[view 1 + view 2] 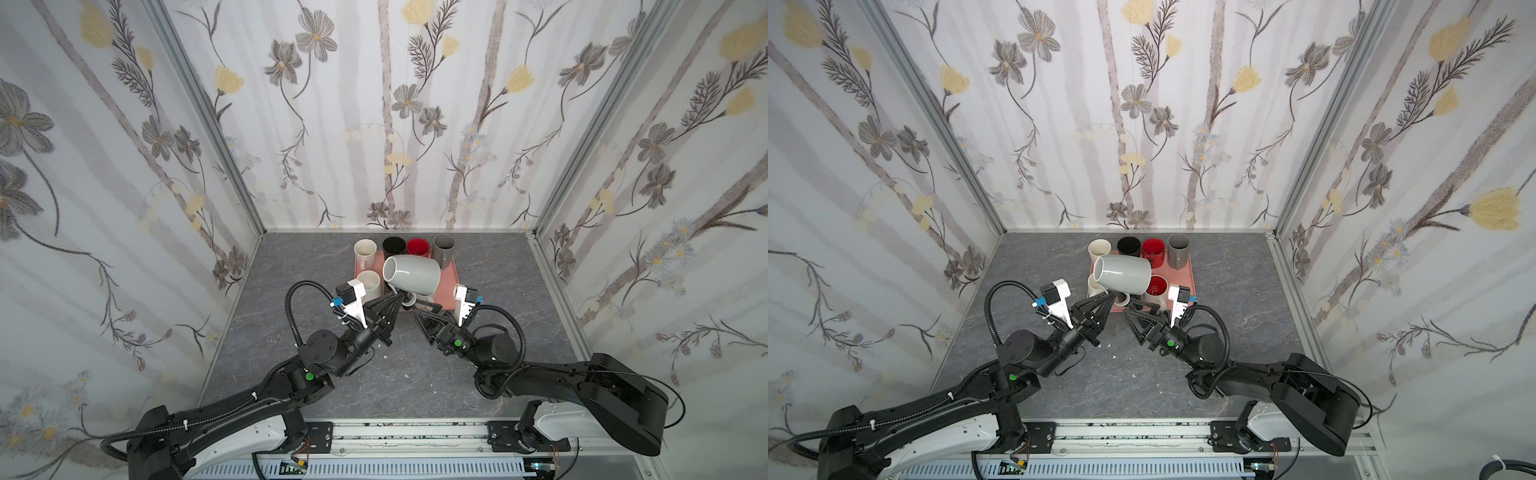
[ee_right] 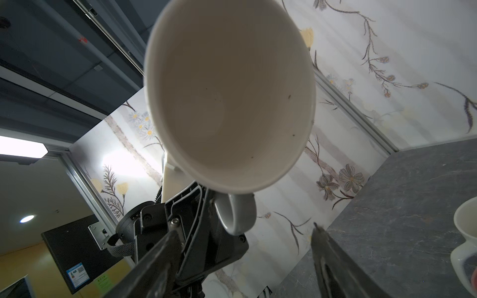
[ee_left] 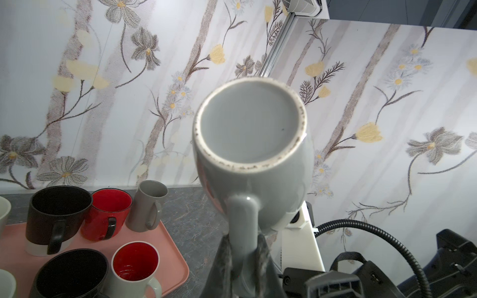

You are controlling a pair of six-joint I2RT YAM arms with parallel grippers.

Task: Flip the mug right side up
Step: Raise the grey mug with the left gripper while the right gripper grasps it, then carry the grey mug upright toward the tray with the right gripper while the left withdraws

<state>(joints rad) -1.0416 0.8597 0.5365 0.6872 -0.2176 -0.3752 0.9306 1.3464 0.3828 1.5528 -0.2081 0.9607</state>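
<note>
A light grey mug [image 1: 413, 272] [image 1: 1123, 274] hangs on its side above the pink tray [image 1: 452, 291], its mouth turned to the right in both top views. My left gripper [image 1: 400, 297] [image 1: 1109, 296] is shut on the mug's handle [image 3: 242, 219]. The left wrist view faces the mug's base [image 3: 251, 129]. The right wrist view looks into the mug's mouth [image 2: 229, 98]. My right gripper [image 1: 420, 311] [image 1: 1136, 309] [image 2: 246, 229] sits just below the handle, open, with its fingers [image 2: 320, 240] apart from it on either side.
Upright on the tray [image 1: 1188, 270] stand a cream mug [image 1: 365, 249], a black mug [image 1: 394, 246], a red mug [image 1: 417, 247], a tall grey mug [image 1: 444, 248] and more at the front [image 1: 368, 282] [image 1: 1156, 286]. Floral walls enclose the grey table [image 1: 332, 374].
</note>
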